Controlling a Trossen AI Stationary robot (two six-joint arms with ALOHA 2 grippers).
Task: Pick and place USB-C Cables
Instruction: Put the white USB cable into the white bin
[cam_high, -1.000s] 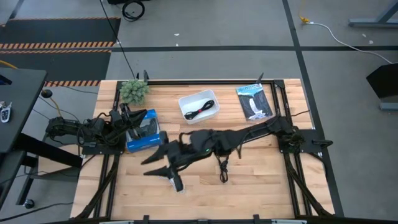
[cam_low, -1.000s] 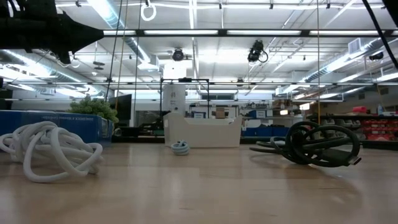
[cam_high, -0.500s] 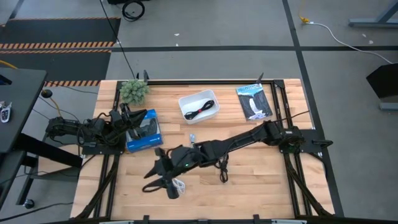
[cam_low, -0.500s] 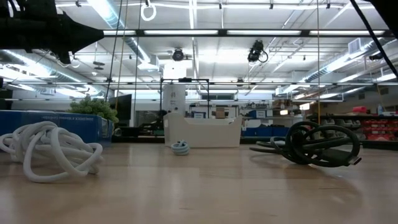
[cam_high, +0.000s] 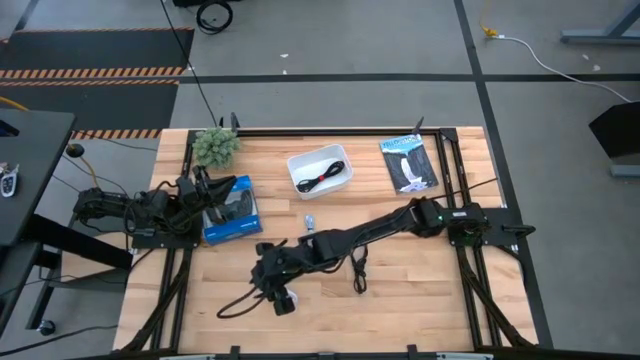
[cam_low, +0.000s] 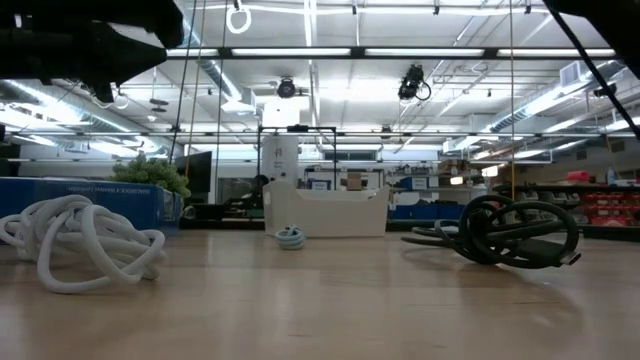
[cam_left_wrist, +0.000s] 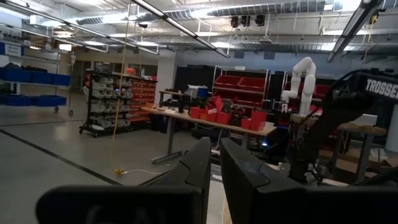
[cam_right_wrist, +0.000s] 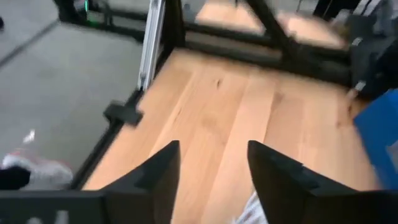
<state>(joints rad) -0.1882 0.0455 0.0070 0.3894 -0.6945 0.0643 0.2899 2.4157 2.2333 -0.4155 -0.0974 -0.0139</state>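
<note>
Left gripper (cam_high: 192, 187), fingers pressed together, parked by the blue box (cam_high: 231, 210); right gripper (cam_high: 270, 283), fingers spread, has come down within the last second over the white USB-C cable (cam_low: 80, 240), apparently about to grasp it.

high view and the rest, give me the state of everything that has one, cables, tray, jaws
white cable: loose heap on the table, under the right gripper
black cable: on the table, untouched
pale blue-grey cable: on the table
white tray: holds one dark cable
right gripper: jaws open
left gripper: jaws shut, parked at the left edge
</note>
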